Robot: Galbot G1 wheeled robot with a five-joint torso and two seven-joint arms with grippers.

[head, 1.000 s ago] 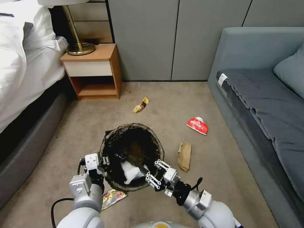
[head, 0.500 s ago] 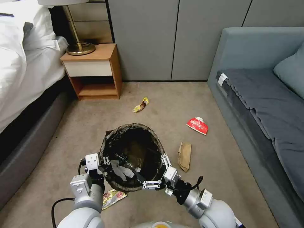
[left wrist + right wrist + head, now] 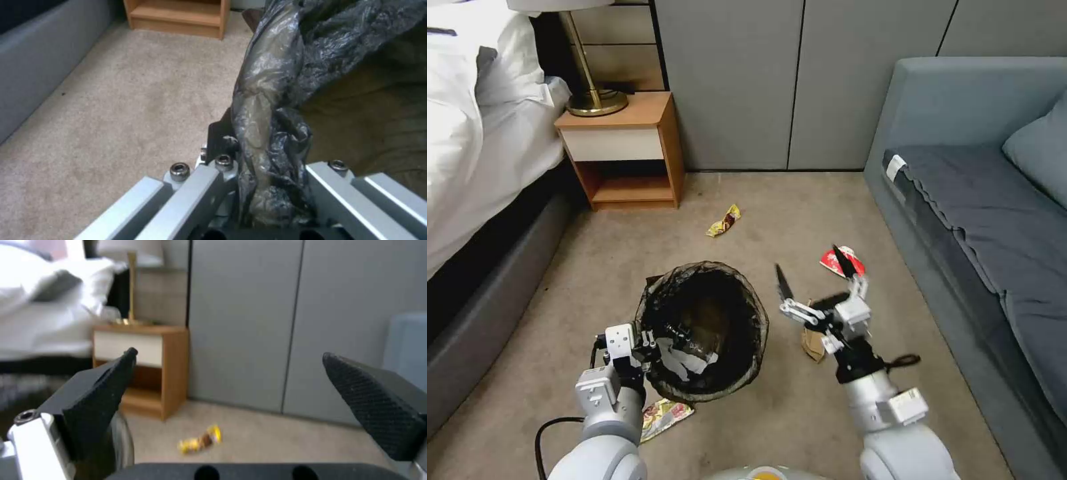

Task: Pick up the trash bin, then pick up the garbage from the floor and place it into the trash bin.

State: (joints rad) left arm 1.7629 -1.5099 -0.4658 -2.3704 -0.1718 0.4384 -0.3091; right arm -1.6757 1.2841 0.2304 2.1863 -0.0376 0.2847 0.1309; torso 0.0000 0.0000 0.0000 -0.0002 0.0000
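The left gripper [image 3: 650, 341] holds the trash bin [image 3: 702, 330] by its near rim, jaws clamped on the folded black bag [image 3: 267, 110], one inside the rim and one outside. White tissue [image 3: 684, 360] lies inside the bin just past those jaws. The right gripper [image 3: 816, 273] hangs in the air beside the bin with its jaws spread wide and nothing between them. Directly under it on the carpet floor [image 3: 594, 280] lies a brown cardboard scrap [image 3: 812, 342], and a red-and-white wrapper [image 3: 846, 263] sits just behind one raised fingertip [image 3: 846, 261]. A yellow-brown wrapper [image 3: 724, 221] lies well ahead of the open jaws, toward the wooden nightstand [image 3: 627, 150]; from the right wrist it appears low between the two black pads [image 3: 104, 396]. Another crumpled wrapper [image 3: 664, 415] rests on the floor below the left gripper, at the foot of the bin.
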